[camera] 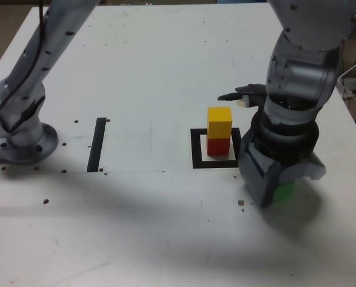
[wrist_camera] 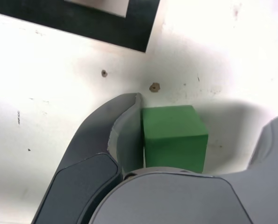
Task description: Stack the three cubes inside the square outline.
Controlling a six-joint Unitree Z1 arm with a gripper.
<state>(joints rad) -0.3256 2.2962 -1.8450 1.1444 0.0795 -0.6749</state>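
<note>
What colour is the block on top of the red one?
Yellow. The yellow block sits on the red block inside the outline, clearest in the exterior view.

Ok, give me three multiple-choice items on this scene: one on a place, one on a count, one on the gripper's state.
1. Where is the green cube?
A. On the yellow cube
B. On the table, between the gripper's jaws
C. On the black strip

2. How many cubes stand in the square outline?
A. None
B. Two
C. Three

3. The gripper is:
A. Open around the green cube
B. Shut and empty
C. Holding the red cube

Answers: 1 B, wrist view shows it between the jaws. 2 B, yellow cube on red cube. 3 A, a gap shows beside one jaw.
</note>
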